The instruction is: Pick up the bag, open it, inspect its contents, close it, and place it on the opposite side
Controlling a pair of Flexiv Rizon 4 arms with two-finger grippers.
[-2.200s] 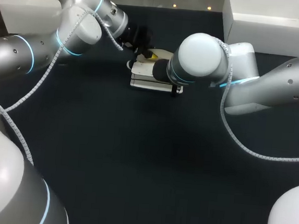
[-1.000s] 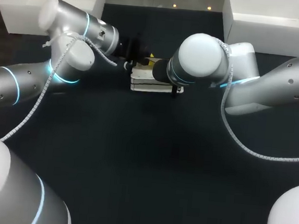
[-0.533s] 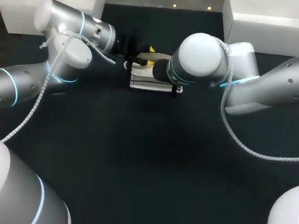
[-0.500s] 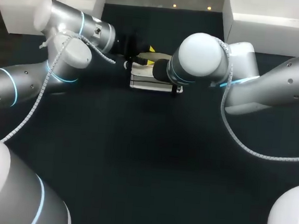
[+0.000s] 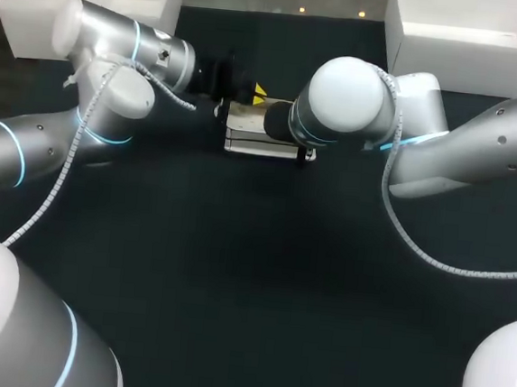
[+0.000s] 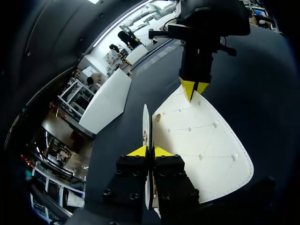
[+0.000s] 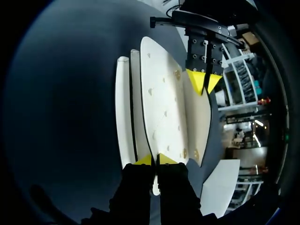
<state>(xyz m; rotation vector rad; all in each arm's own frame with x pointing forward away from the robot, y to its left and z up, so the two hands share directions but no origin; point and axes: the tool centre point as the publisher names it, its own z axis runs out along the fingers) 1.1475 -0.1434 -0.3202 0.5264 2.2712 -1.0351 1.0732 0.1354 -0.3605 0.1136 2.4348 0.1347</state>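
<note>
The white studded bag (image 5: pixel 245 138) lies at the table's far middle, and both grippers hold it from opposite ends. In the left wrist view my left gripper (image 6: pixel 150 151) is shut on the thin raised edge of a flap (image 6: pixel 146 123), beside the broad studded panel (image 6: pixel 197 140). The right gripper (image 6: pixel 193 87) pinches that panel's far tip. In the right wrist view my right gripper (image 7: pixel 156 159) is shut on the bag's upper panel (image 7: pixel 164 108), with the stacked lower layers (image 7: pixel 124 112) beside it. In the head view the left gripper (image 5: pixel 255 92) shows at the bag's far left corner. The right one is hidden under its wrist.
A white bin (image 5: pixel 85 6) stands at the back left corner and another white bin (image 5: pixel 471 40) at the back right. The dark tabletop (image 5: pixel 251 274) stretches open in front of the bag.
My left arm's wrist has swung toward the front and to the left while its gripper stayed at the bag's far left corner, its yellow tips shifting a little. The right arm and the bag's body kept still.
</note>
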